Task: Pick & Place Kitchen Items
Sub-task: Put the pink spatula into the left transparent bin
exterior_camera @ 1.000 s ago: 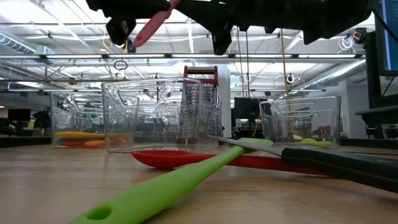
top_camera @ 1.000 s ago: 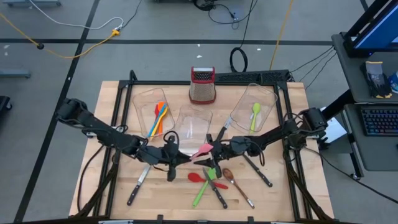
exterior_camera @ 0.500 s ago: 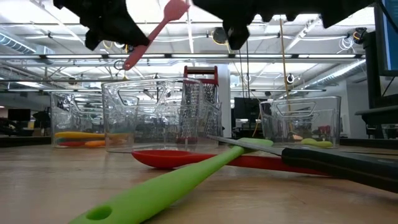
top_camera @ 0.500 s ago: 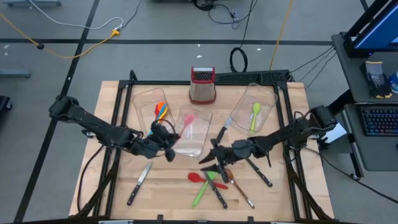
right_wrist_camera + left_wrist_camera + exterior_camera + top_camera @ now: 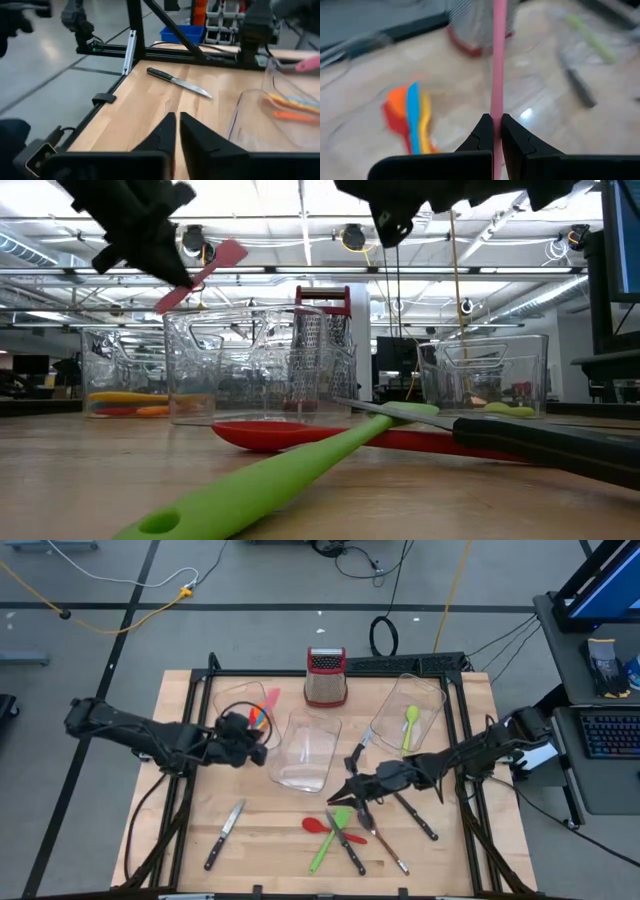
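Observation:
My left gripper [image 5: 256, 743] is shut on a pink spatula [image 5: 269, 701] above the left clear bin [image 5: 232, 700], which holds orange, blue and yellow utensils [image 5: 409, 117]. The spatula also shows in the low view [image 5: 205, 272]. My right gripper [image 5: 343, 792] is shut and empty above the table's middle, over a red spoon [image 5: 318, 825], a green spatula [image 5: 330, 840], black-handled knives [image 5: 348, 843] and a brown spoon [image 5: 382, 838] lying flat on the wood. My left gripper pinches the pink spatula's thin handle [image 5: 497, 111] between its two fingers. The fingers come slanting down from the table's left. The spatula is lifted clear and tilted, its head [image 5: 232, 252] higher than its handle end [image 5: 166, 302], over the left bin.
A middle clear bin [image 5: 322, 722] and a right clear bin [image 5: 428, 700] holding a green spoon [image 5: 410, 725] stand at the back. A red-topped box grater [image 5: 325, 677] stands behind them. Knives lie at the near left [image 5: 225, 835] and right [image 5: 415, 815].
My left gripper has carried the pink spatula from the table's middle toward the left edge, past the middle bin to above the left bin. The spatula has swung, its head now pointing toward the far edge. My right gripper has drawn back a little toward the right.

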{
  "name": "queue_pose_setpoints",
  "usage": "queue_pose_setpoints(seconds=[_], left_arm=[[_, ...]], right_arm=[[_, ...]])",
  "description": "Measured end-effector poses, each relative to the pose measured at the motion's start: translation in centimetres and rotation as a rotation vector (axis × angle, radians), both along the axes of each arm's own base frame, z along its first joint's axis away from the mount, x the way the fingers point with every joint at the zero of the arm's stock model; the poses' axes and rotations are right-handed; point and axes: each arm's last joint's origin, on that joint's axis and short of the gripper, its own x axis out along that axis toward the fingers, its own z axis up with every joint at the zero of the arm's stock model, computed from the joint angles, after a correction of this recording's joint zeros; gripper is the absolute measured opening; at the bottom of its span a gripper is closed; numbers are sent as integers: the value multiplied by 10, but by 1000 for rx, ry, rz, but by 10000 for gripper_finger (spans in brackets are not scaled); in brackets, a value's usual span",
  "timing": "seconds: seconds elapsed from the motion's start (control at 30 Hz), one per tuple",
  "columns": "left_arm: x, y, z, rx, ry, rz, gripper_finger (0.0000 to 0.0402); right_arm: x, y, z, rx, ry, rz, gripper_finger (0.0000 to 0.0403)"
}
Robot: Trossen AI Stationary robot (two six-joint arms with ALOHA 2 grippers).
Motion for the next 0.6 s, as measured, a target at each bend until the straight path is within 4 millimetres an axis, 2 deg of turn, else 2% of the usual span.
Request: queue_pose_setpoints(seconds=[0.27, 0.43, 0.6], left_arm=[[-26, 19, -9, -137, 180, 159, 4], [-35, 27, -11, -210, 238, 218, 4], [-35, 33, -12, -276, 250, 230, 4]], right_arm=[[-16, -3, 15, -124, -64, 37, 2], [-45, -9, 15, -129, -101, 48, 1], [-78, -18, 12, -67, -233, 40, 1]])
